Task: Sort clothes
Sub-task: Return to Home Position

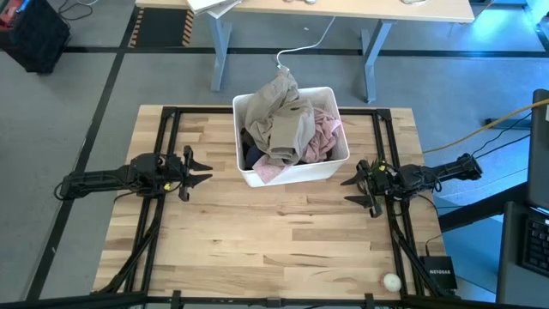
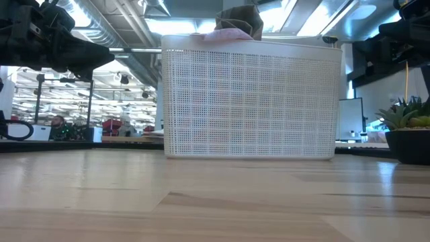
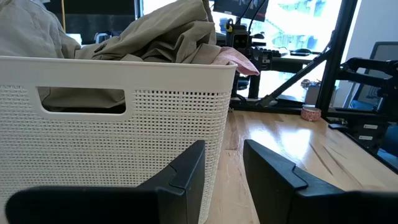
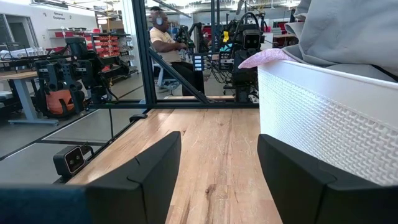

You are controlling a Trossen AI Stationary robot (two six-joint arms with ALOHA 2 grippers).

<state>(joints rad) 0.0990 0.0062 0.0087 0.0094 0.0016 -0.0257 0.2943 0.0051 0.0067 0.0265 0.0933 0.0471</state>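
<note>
A white perforated plastic bin (image 1: 292,172) stands at the table's far middle, heaped with clothes. A khaki-beige garment (image 1: 283,116) lies on top and rises above the rim. A pale pink one (image 1: 322,137) lies at the bin's right side and near corner. A dark one (image 1: 250,154) shows at the left inside. My left gripper (image 1: 204,169) is open, left of the bin, above the table. My right gripper (image 1: 350,190) is open, right of the bin's near corner. Both are empty.
The bin's wall fills the upper middle of the low view (image 2: 248,101) and about the left half of the left wrist view (image 3: 93,124). A small white ball (image 1: 391,281) and a black box (image 1: 442,275) lie at the table's near right corner. A person (image 4: 163,37) sits in the room beyond.
</note>
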